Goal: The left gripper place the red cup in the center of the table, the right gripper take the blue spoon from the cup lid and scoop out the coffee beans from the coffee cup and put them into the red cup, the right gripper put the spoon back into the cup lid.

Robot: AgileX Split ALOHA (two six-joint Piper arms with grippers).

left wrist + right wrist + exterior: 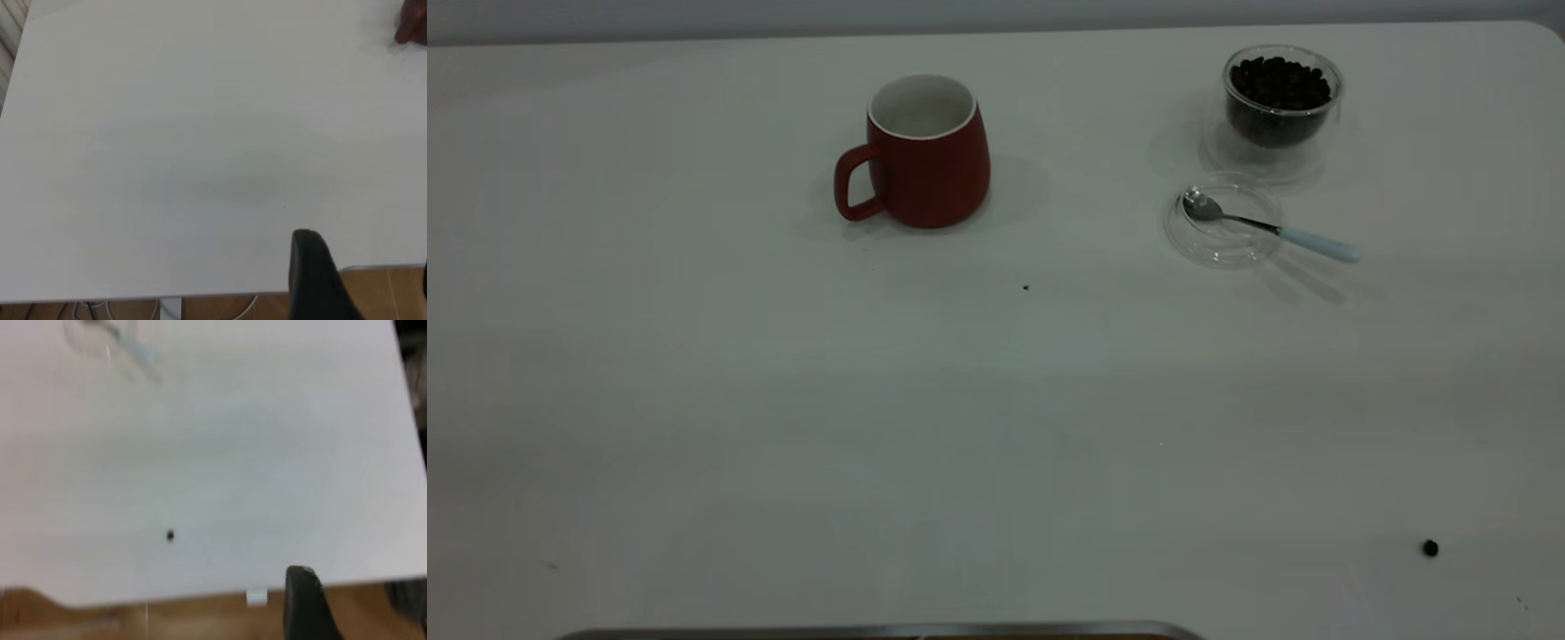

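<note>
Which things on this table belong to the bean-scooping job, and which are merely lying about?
Belonging to the job:
red cup
coffee cup holding the coffee beans
blue spoon, its bowl resting in the cup lid
table

Just lying about:
stray bean near the right front of the table
small dark speck in front of the red cup

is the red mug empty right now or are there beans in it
Empty, as far as shows: the red cup stands upright, and the visible inside is plain white. The coffee beans fill the coffee cup.

Wooden floor (pixel 387 287) and cables (pixel 87 310) beyond the tabletop edge
</note>
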